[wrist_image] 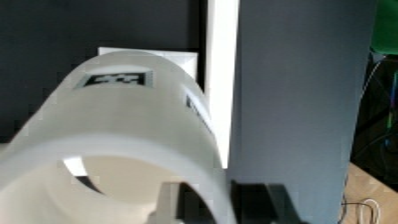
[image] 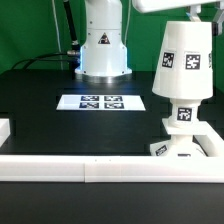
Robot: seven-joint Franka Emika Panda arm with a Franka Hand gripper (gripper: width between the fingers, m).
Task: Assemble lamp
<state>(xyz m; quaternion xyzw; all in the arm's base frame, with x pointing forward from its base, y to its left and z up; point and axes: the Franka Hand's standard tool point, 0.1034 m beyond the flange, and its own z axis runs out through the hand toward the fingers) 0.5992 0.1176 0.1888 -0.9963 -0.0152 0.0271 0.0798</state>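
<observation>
The shade (image: pixel 183 60) sits upright over the bulb's stem (image: pixel 183 114), above the base (image: pixel 178 147) on the black table (image: pixel 60 125); its hollow (wrist_image: pixel 107 190) shows at the lower left of the wrist view. The end effector (wrist_image: pixel 222 205) is barely visible; its jaws are nearly closed.

Robotics laboratory bench: a black table (image: pixel 40 105) edged by a low white wall (image: pixel 60 166), a marker board (image: pixel 100 102) lying flat on it, the robot's white pedestal (image: pixel 104 45) behind (cables trailing nearby), and printed square tags on the white lamp shade (image: pixel 183 60).
</observation>
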